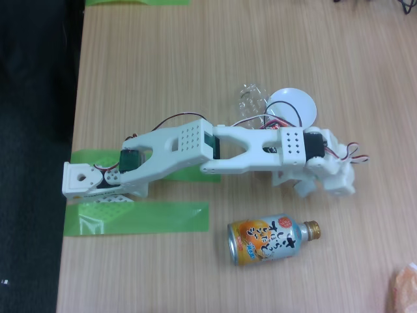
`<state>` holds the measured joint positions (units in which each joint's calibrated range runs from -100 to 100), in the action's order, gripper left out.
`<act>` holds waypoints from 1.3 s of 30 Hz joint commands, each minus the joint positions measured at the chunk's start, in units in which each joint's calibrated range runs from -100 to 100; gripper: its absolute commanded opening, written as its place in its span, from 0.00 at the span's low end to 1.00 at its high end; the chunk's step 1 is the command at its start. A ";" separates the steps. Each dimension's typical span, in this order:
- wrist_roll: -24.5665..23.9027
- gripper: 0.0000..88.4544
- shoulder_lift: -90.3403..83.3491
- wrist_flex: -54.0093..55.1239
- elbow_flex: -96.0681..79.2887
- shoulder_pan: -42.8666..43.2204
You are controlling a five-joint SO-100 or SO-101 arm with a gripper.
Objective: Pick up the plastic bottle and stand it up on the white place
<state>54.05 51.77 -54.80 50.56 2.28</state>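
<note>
Part of the clear plastic bottle (250, 102) shows just left of the white place (294, 104), a small round plate on the wooden table. The bottle's near part is hidden behind my white arm (247, 147), and I cannot tell whether it lies or stands. The arm stretches from its base at the left edge toward the right. My gripper (319, 185) sits at the arm's right end, just in front of the plate and to the right of the bottle. Seen from above, its fingers blur into the white wrist parts, so their gap is unclear.
An orange-and-silver metal can-bottle (270, 240) with a gold cap lies on its side in front of the arm. Green tape strips (137, 218) mark the table near the arm's base. The table's left edge (73, 130) drops to a dark floor. Something orange (405, 287) sits at the lower right corner.
</note>
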 commanded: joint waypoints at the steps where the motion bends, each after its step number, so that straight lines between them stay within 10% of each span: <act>1: -0.02 0.33 -0.65 0.72 5.98 -0.20; 21: -7.89 0.33 -10.06 -16.53 18.47 -2.87; 39: -15.66 0.33 -37.87 -19.53 -15.75 0.54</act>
<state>41.64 19.70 -76.64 37.82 0.71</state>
